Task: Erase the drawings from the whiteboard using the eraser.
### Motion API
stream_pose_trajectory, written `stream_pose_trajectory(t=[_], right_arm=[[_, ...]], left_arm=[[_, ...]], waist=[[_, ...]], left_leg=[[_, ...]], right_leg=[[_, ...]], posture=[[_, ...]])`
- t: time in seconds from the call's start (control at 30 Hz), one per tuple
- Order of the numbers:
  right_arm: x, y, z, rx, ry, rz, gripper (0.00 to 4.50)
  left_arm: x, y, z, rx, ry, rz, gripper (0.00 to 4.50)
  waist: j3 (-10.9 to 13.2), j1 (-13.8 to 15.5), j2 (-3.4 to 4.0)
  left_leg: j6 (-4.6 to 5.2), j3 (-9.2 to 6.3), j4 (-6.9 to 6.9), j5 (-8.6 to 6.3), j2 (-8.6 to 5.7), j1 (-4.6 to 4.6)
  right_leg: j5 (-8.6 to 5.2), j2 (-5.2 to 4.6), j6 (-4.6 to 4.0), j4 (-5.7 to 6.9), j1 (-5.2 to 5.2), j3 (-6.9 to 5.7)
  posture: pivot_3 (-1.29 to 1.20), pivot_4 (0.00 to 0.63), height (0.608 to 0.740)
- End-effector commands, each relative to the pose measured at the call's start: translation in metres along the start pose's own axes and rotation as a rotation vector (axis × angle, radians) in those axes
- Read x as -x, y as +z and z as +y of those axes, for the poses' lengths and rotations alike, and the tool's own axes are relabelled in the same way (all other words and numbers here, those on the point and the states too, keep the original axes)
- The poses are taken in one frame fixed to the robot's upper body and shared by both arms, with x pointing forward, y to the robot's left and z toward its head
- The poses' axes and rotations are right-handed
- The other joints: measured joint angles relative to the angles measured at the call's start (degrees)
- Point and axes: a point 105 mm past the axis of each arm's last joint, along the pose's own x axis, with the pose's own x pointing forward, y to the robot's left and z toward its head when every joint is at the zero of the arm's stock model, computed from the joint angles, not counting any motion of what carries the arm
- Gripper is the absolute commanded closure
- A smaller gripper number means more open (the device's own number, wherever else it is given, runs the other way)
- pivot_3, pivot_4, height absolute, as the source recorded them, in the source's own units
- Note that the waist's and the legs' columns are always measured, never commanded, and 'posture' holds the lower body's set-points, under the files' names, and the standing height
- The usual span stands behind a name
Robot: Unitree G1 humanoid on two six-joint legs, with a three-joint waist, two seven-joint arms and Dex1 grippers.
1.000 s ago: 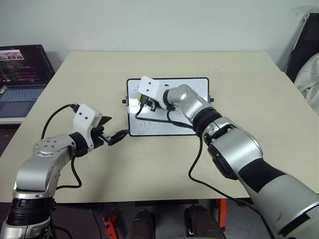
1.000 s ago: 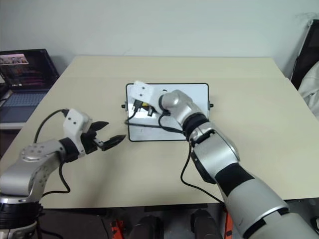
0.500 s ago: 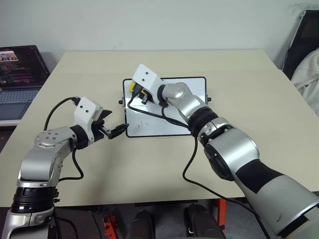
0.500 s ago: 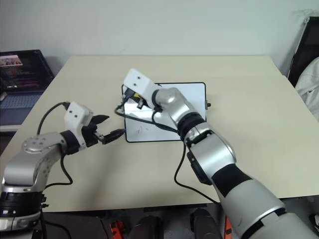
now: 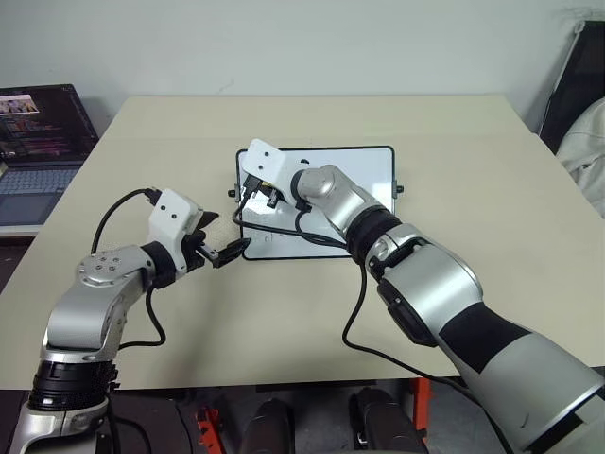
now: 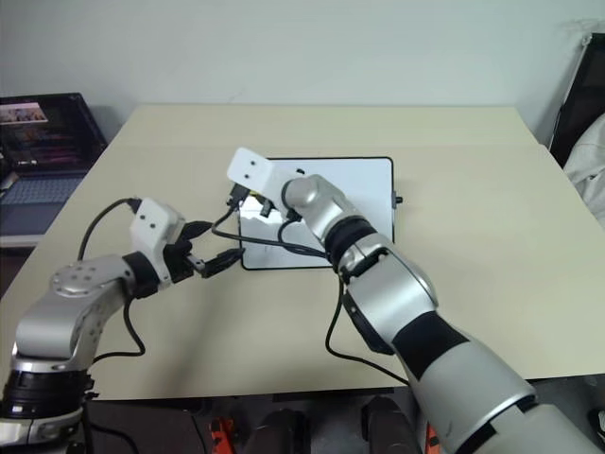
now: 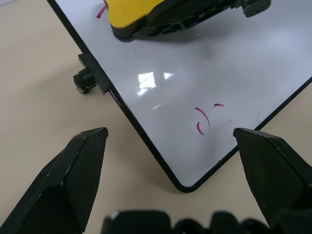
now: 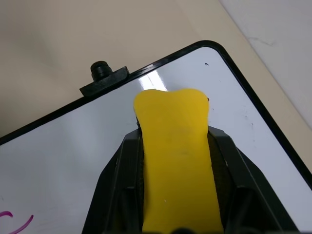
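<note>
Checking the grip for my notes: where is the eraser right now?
The eraser is clamped in the right tool, over the whiteboard's left end near the side knob, as the right wrist view shows.

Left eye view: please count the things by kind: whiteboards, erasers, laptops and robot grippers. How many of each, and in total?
whiteboard: 1
eraser: 1
laptop: 1
grippers: 2 (left gripper, right gripper)
Total: 5

Looks like an office or lab: plain beige counter [image 5: 473, 170], bare white wall [image 5: 312, 43], open laptop [image 5: 43, 128] alongside.
</note>
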Motion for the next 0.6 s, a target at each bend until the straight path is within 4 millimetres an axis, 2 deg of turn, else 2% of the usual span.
stream_pose_trajectory(t=[0.03, 0.37, 0.53, 0.6], right_arm=[[0.002, 0.019, -0.01, 0.005, -0.043, -0.045, 3.18], [0.002, 0.045, -0.003, -0.071, 0.0, -0.168, 3.18], [0.017, 0.064, -0.011, -0.246, 0.098, -0.393, 3.18], [0.033, 0.065, -0.016, -0.334, 0.174, -0.508, 3.18]], left_arm=[[0.003, 0.009, 0.0, -0.025, 0.014, -0.03, 0.0], [0.004, 0.008, 0.003, -0.024, 0.028, -0.033, 0.0], [0.012, -0.002, 0.006, -0.01, 0.049, -0.024, 0.0], [0.013, -0.001, 0.005, -0.014, 0.041, -0.034, 0.0]], waist=[[0.0, 0.03, 0.0], [0.0, -0.03, 0.0], [0.01, -0.27, 0.01], [-0.01, -0.24, -0.01]], left_leg=[[0.0, -0.01, 0.0, 0.0, 0.0, 0.0], [0.0, 0.01, 0.0, 0.0, 0.0, -0.01], [0.0, 0.03, 0.0, 0.0, 0.01, -0.01], [0.0, -0.01, -0.02, -0.01, 0.03, -0.01]], right_leg=[[0.0, 0.0, 0.0, 0.0, 0.0, 0.0], [0.0, 0.01, 0.0, -0.01, 0.0, 0.0], [0.0, 0.01, 0.0, -0.02, -0.01, 0.01], [0.0, 0.01, 0.0, -0.03, 0.0, -0.03]], posture=[[0.0, 0.15, 0.74], [0.0, 0.15, 0.74], [0.0, 0.15, 0.74], [0.0, 0.15, 0.74]])
